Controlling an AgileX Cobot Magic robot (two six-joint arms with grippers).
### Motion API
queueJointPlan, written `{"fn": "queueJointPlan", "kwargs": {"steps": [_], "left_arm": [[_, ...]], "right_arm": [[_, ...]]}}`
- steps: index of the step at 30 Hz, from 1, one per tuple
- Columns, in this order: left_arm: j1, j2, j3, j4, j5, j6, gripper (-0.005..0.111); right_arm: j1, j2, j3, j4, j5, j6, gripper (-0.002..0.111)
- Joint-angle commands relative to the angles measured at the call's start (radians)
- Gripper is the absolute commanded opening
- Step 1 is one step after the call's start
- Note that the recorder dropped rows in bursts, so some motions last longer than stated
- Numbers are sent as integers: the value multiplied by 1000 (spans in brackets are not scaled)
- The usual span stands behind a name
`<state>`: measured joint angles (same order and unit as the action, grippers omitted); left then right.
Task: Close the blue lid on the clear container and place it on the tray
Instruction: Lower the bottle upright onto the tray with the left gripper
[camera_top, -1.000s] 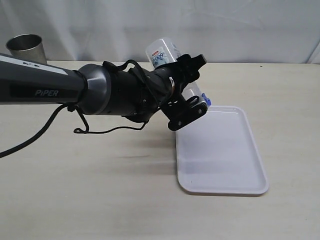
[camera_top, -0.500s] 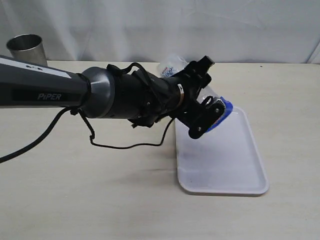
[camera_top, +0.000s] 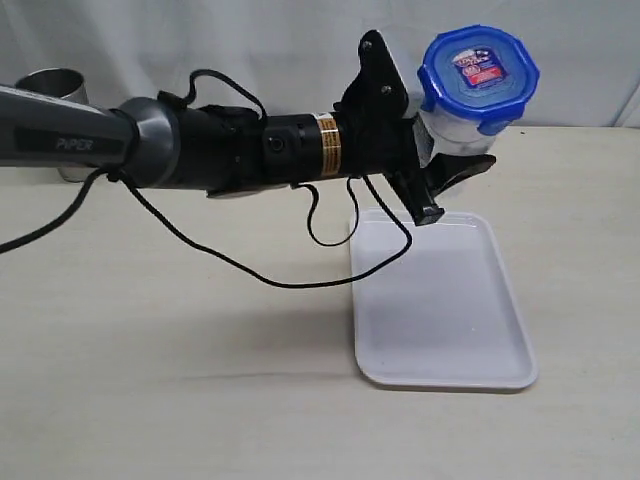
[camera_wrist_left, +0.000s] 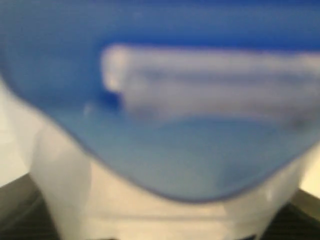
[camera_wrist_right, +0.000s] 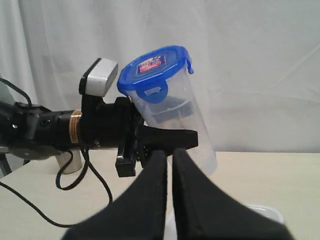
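The clear container (camera_top: 452, 132) hangs in the air with the blue lid (camera_top: 478, 72) sitting on its mouth, flaps down. My left gripper (camera_top: 452, 150) is shut on the container's body, holding it above the far edge of the white tray (camera_top: 450, 310). In the left wrist view the lid (camera_wrist_left: 160, 75) and container wall (camera_wrist_left: 150, 210) fill the picture, blurred. The right wrist view shows the lid (camera_wrist_right: 155, 67), the container (camera_wrist_right: 192, 125) and my right gripper (camera_wrist_right: 169, 155), which is shut with nothing in it, near the container's lower part.
A grey steel cup (camera_top: 50, 88) stands at the table's back left, partly behind the left arm. A black cable (camera_top: 300, 280) loops down from that arm over the table. A white curtain closes off the back.
The left arm has swung the container up from a tilted pose low over the tray. It is now higher, with the lid's top turned toward the exterior camera.
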<state>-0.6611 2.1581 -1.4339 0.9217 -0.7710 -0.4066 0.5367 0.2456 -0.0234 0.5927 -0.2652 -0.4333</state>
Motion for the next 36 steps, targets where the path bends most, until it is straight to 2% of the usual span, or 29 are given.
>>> {"fn": "queueJointPlan", "kwargs": {"steps": [1,4,12,17,20,32,34,36], "left_arm": [[2,114,-25,-118,-159,-128,0],[2,206,-60,-115,-161,-174,0],[-13,284,-104,-106,-143,-174,0],[-15,305,-115,-29,-137,-178,0],[-15,309,-115,22,-87,-197,0],[-15,309,-115,25,-104,-226,0],[-15,309,-115,25,-104,-226,4],[-15,309,-115,25,-104,-226,15]], "right_arm": [[1,-4,4,-2,5,3,4],[1,-4,4,-2,5,1,4],[1,-4,4,-2,5,1,4],[1,-4,4,-2,5,1,4],[1,-4,4,-2,5,1,4],[1,-4,6,-2,5,1,4],[1,-4,7,-2,5,1,4],[1,-4,7,-2,5,1,4]]}}
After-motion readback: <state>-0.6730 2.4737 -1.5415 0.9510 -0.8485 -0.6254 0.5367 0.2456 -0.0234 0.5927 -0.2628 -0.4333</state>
